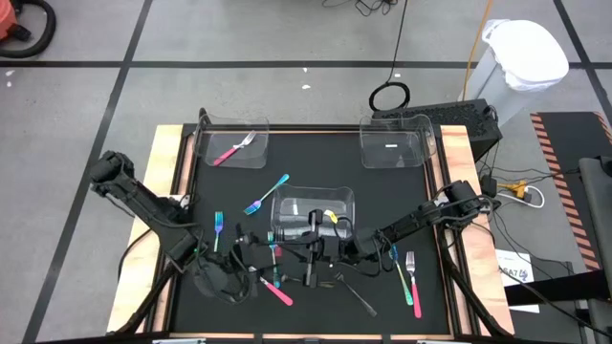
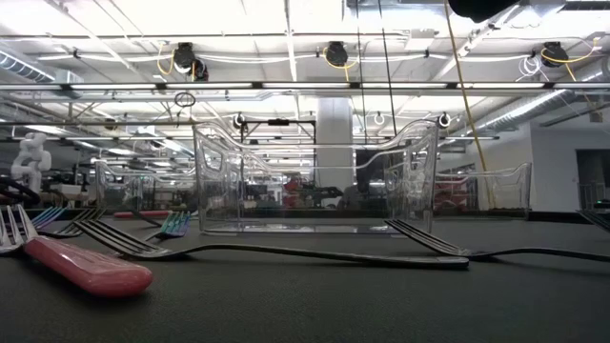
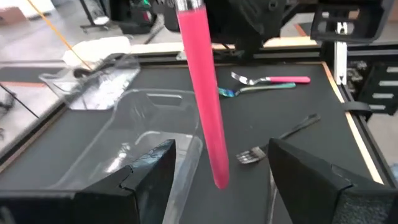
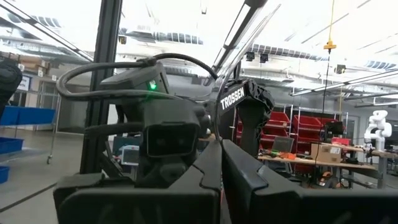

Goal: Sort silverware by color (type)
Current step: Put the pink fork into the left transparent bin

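Observation:
My right gripper [image 1: 304, 256] [image 4: 221, 155] is shut on a pink-handled utensil [image 3: 202, 93] and holds it in the air near the table's near middle. My left gripper [image 1: 247, 270] [image 3: 221, 149] is open. Its fingers stand on either side of the handle's free end [image 3: 221, 177] without touching it. Other silverware lies flat on the black mat: a blue-teal fork [image 1: 266, 196], a teal one [image 1: 218, 229], a pink fork [image 1: 277, 291] [image 2: 86, 267], a pink and a teal piece [image 1: 411, 279], and grey forks [image 1: 354, 291] [image 2: 286, 252]. One pink fork [image 1: 234, 146] lies in the far-left bin. My right gripper holds the utensil by the metal end above the pink handle [image 3: 186, 6]. The exact place lies at the edge of the left wrist view and cannot be made out. The utensil is lifted clear, and its pink handle slants down between my left gripper's fingers.
Three clear bins stand on the mat: far left [image 1: 229, 129], far right [image 1: 397, 143] with a pale piece inside, and middle [image 1: 313, 212] [image 2: 315, 181] just beyond both grippers. Raised wooden rims [image 1: 170, 191] edge the table. Cables and a white bag [image 1: 526, 48] lie beyond it.

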Motion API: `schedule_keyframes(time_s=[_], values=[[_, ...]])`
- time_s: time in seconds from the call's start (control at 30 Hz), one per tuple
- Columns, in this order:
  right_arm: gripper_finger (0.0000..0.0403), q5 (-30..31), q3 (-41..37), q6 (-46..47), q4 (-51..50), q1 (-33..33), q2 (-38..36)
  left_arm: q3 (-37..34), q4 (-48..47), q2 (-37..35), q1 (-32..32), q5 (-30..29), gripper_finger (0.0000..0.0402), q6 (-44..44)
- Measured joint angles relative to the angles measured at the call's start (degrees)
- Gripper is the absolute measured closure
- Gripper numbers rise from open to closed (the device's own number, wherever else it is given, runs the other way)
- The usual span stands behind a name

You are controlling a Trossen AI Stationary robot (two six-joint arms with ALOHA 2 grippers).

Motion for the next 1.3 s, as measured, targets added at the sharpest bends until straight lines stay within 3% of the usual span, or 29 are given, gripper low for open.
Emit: schedule_keyframes(time_s=[0.17, 0.3, 0.67, 1.0, 1.3], values=[[0.0403, -0.05, 0.00, -0.20, 0.34, 0.00, 0.00, 0.00, 0.01, 0.00, 1.08, 1.96, 0.0160, -2.08], [0.0403, -0.13, 0.00, -0.22, 0.33, 0.00, 0.00, 0.00, 0.06, 0.00, 1.93, 3.37, 0.0199, -2.44], [0.0396, -0.71, 0.02, -0.95, 0.31, 0.11, 0.00, 0.00, -1.42, -1.17, 2.21, 5.03, 0.0377, -0.98], [0.0325, 0.55, 0.04, 3.82, -4.47, 0.39, -0.16, 0.00, -8.16, -3.03, 0.32, 2.70, 0.0377, -2.49], [0.0251, 3.54, 0.04, 13.60, -32.24, 0.88, -6.94, 0.00, -18.05, -5.30, 0.09, -4.12, 0.0377, -2.40]])
